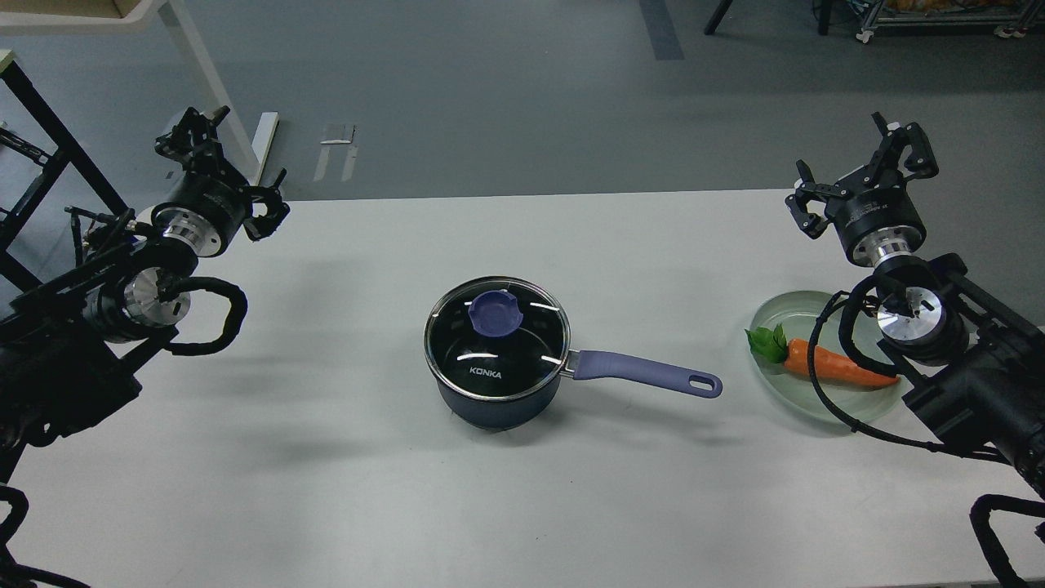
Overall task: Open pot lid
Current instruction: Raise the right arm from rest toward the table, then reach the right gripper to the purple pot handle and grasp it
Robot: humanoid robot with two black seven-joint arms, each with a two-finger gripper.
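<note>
A small dark navy pot (pixel 500 406) stands in the middle of the white table, its long purple handle (pixel 645 372) pointing right. The clear glass lid (pixel 522 347) with "KONKA" lettering rests flat on the pot, and a purple-blue knob (pixel 494 313) sits at its centre. My left gripper (pixel 231 170) hovers at the far left edge of the table, open and empty, well away from the pot. My right gripper (pixel 853 170) hangs at the far right, also open and empty, above and behind the green plate.
A pale green plate (pixel 782 314) holding a carrot (pixel 834 365) lies at the right, partly under my right arm. The table's far edge (pixel 531 196) runs behind the pot, with grey floor beyond. A white shelf leg (pixel 214 90) stands at the back left.
</note>
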